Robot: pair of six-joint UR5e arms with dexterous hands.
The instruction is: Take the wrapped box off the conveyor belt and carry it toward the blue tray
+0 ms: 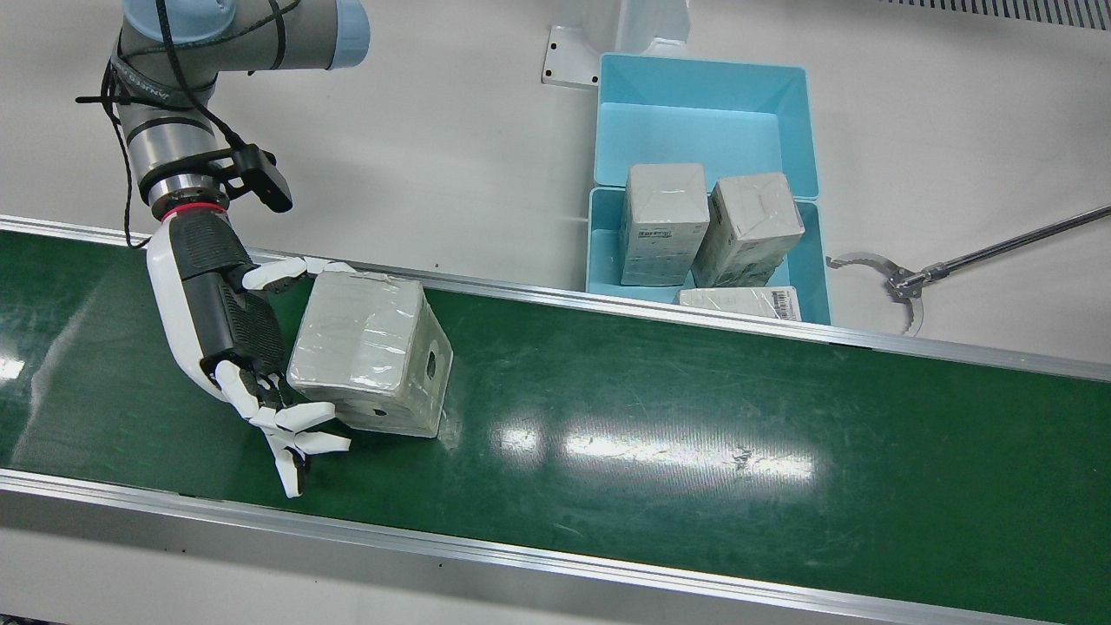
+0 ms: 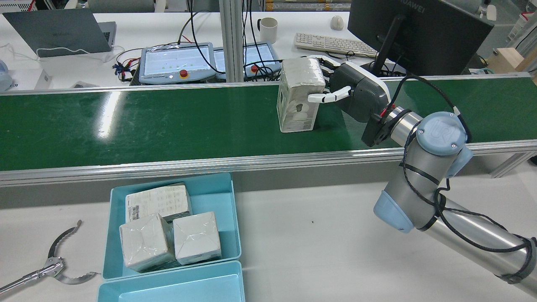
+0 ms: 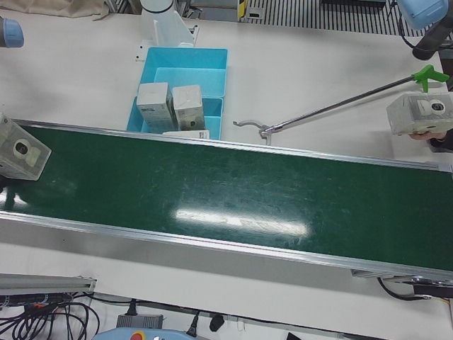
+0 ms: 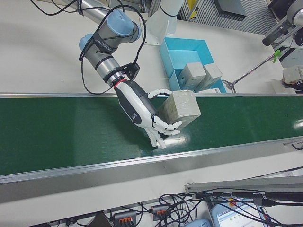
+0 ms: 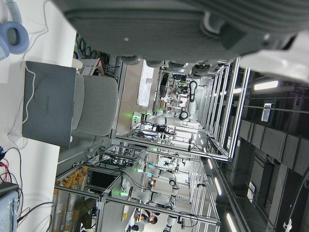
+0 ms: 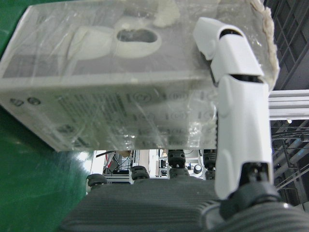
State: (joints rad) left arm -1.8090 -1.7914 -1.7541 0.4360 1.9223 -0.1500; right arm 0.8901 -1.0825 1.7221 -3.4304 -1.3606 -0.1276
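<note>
Grip: while standing upright on the conveyor belt [image 1: 694, 417], the wrapped box [image 1: 369, 351] is being clamped by the right hand [image 1: 230, 325].
Risk: slick wrap is inviting a slip mid-carry to the blue tray [image 1: 811, 260].

Conveyor belt [image 1: 694, 417]: dark green, glossy white glare patches, silver metal rails. Wrapped box [image 1: 369, 351]: pale grey-white under clear shiny film, dark round marks on one face, fine grey print on another. Right hand [image 1: 230, 334]: white shell, black ribbed palm pads, white fingers [image 1: 304, 417] with black joints; red ring at wrist. Arm [image 2: 423, 167]: silver with light blue caps, black cable. Tray [image 1: 807, 174]: light blue, holding three more grey-white wrapped boxes [image 1: 664, 221], one with a barcode label. Bench [image 1: 451, 130]: off-white.
</note>
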